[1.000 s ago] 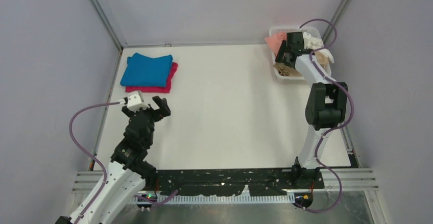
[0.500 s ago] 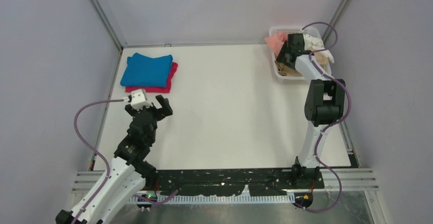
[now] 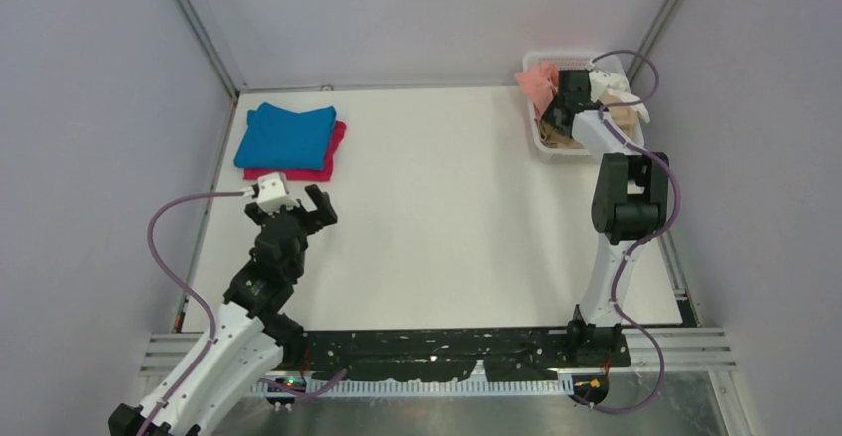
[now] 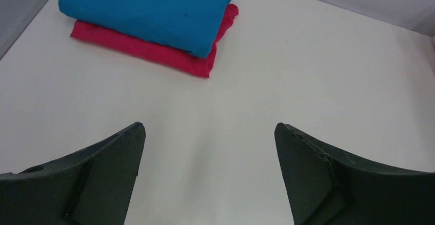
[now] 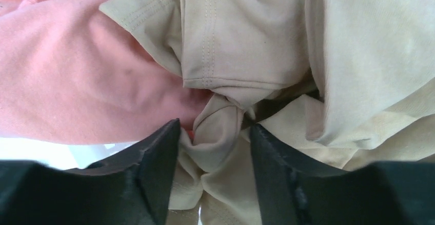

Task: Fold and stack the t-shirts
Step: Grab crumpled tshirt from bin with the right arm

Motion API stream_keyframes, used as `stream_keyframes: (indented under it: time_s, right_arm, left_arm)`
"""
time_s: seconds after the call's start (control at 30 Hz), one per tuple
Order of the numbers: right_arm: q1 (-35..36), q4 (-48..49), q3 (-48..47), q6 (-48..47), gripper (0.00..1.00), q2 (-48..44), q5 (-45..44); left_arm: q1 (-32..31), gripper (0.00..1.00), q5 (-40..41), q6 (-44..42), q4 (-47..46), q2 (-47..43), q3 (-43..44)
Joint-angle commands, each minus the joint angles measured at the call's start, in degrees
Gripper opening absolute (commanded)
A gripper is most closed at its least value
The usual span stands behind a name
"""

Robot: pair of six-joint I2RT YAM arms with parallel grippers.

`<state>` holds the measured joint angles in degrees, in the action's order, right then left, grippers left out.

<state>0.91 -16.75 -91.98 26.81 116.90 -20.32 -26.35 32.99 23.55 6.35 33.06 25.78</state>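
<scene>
A tan t-shirt [image 5: 246, 40] lies crumpled in the white mesh basket [image 3: 539, 59], next to a salmon-pink t-shirt [image 5: 77, 81] and a white one [image 3: 608, 83]. My right gripper [image 5: 214, 125] reaches down into the basket [image 3: 568, 98]. Its jaws are half closed around a bunched fold of the tan shirt, and the cloth touches both fingers. A folded bright blue t-shirt [image 4: 149, 4] rests on a folded magenta one [image 4: 154, 50] at the table's far left [image 3: 283, 135]. My left gripper [image 4: 209, 127] hovers open and empty a little in front of that stack.
The basket stands at the far right corner against the grey wall. A metal frame post [image 3: 199, 29] runs beside the folded stack on the left. Purple cables loop from both arms.
The right jaws have narrowed around the tan cloth and the gripper has sunk deeper into the basket. The left arm moved slightly forward and to the right, then held still.
</scene>
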Motion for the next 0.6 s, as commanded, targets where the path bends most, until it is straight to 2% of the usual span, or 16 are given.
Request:
stream_keyframes:
  time_s: [0.0,0.07,0.1,0.13,0.2,0.37,0.57]
  right_arm:
    - [-0.1,2.4,1.6,4.5,0.45,0.1,-0.5]
    - [-0.1,3.2,2.3,4.9,0.31,-0.7,-0.8]
    - [-0.1,3.7,2.4,4.7,0.27,-1.0,-0.7]
    - [-0.1,4.0,2.6,4.1,0.16,-1.9,-0.6]
    - [-0.1,5.1,2.9,2.9,0.07,-4.2,-0.2]
    - [-0.1,7.2,2.5,-1.7,0.06,-13.7,-2.0]
    - [-0.1,17.3,8.4,-8.8,0.06,-32.1,-2.0]
  left_arm:
    - [-0.1,0.99,1.3,-0.4,-2.4,0.3,2.0]
    - [-0.1,0.99,1.3,-0.4,-2.2,0.3,2.0]
    - [-0.2,0.99,1.2,-0.3,-2.1,0.3,2.0]
    - [-0.1,0.99,1.1,-0.3,-2.1,0.2,2.1]
    - [-0.1,0.99,0.8,-0.2,-1.8,0.0,2.2]
    - [-0.1,0.99,-0.2,0.5,-0.5,-1.2,2.4]
    - [-0.1,0.99,-1.6,1.5,0.1,-4.4,1.6]
